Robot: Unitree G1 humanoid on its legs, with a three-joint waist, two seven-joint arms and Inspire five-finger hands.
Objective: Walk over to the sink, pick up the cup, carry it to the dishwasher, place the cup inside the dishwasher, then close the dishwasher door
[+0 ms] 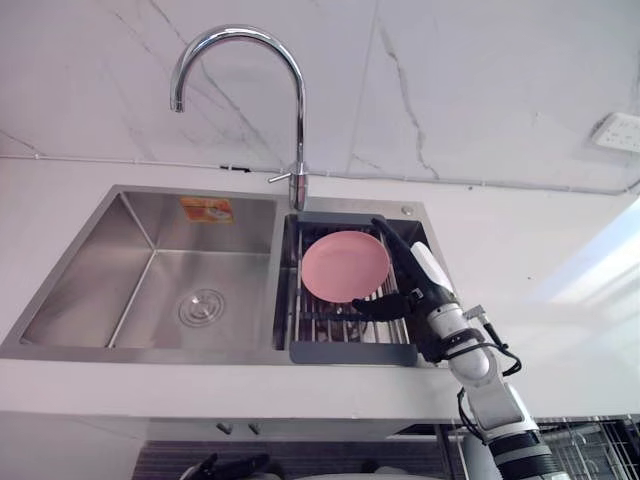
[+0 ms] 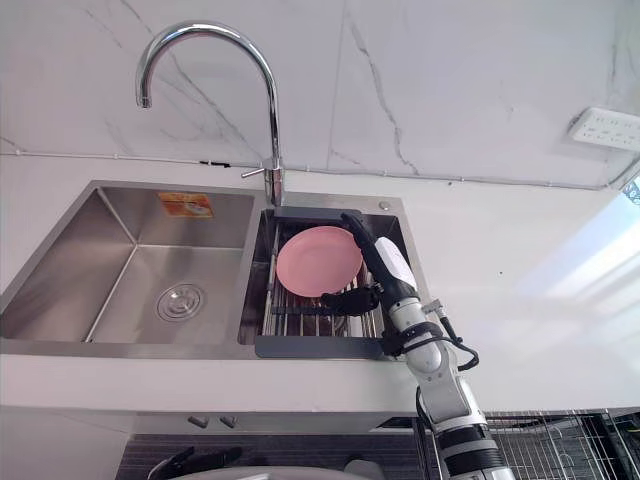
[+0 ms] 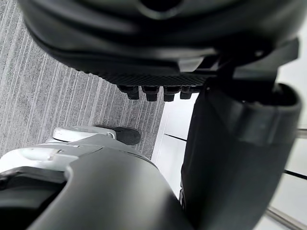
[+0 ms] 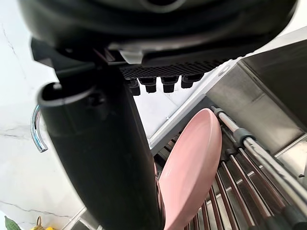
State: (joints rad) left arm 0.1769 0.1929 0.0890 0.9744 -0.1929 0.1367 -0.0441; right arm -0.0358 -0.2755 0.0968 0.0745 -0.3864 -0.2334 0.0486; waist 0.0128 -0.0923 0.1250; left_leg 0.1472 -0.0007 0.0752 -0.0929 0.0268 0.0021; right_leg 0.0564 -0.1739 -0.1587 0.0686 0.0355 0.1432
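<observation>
Right wrist view: the right hand (image 4: 158, 28) is seen reaching over a rack (image 4: 249, 158) of metal bars, on which a pink dish (image 4: 192, 163) is propped on its edge and tilted. The thumb (image 4: 100, 158) is placed against one face of the dish, and the fingers (image 4: 168, 85) are held straight on the other side, so that the rim is taken in between them. The fingers are not curled round it, and whether they press on it cannot be told.

From the left eye view, the rack (image 1: 350, 352) is found set into the right basin of a steel sink (image 1: 60, 300) let into a white bench (image 1: 530, 270). The dish is leaned with its face turned up toward the head camera. The right hand's fingers are laid along its right rim and the thumb is stretched under its lower edge. A drain (image 1: 201, 306) is seen in the floor of the left basin, and an orange sticker (image 1: 207, 209) on its back wall. A curved chrome tap (image 1: 298, 120) is mounted behind the divide between the basins. A white socket (image 1: 620, 132) is fixed to the marbled wall at the far right.

In the left wrist view, the left hand (image 3: 144, 28) is hung over a grey ribbed floor (image 3: 57, 96), its fingers (image 3: 151, 91) relaxed and nothing held.
</observation>
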